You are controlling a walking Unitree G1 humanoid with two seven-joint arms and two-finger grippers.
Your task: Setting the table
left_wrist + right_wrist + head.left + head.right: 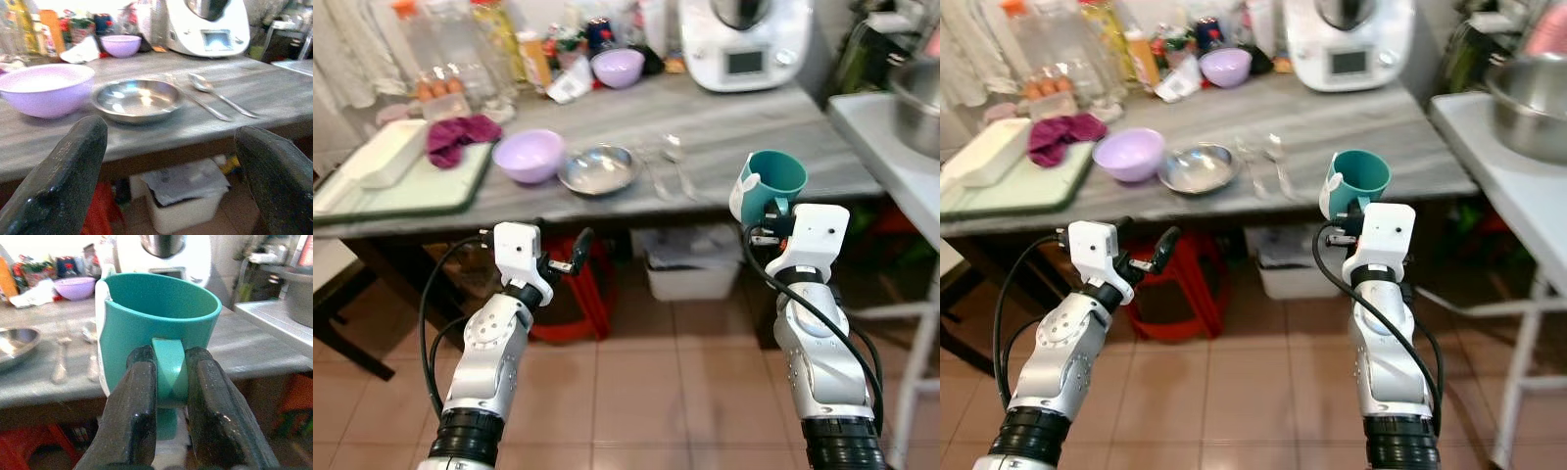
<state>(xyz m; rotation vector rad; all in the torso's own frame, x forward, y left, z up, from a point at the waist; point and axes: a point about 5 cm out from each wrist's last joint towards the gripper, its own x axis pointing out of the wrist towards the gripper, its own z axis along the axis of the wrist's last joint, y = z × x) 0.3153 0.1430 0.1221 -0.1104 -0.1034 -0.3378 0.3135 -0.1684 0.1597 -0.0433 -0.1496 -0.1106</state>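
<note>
Right tool (766, 227) is clamped tight on the handle of the teal mug (771, 182), both fingers (132, 426) pinched either side of it, mug upright and held in the air just off the near edge of the tabletop (744, 137). Left tool (570, 257) hovers above the level of that same edge, spread wide with nothing in it.

This looks like the carry-in step: mug in hand, not yet placed. Next it needs to go forward over the tabletop and come down level on bare surface, probably just right of the spoon (215, 93) and fork beside the steel dish (598, 168), with the purple bowl (529, 155) left of that dish.

Hard to read: the fork is blurred, the mug's inside bottom is hidden, and the clutter at the tabletop's far edge is too soft to name.
</note>
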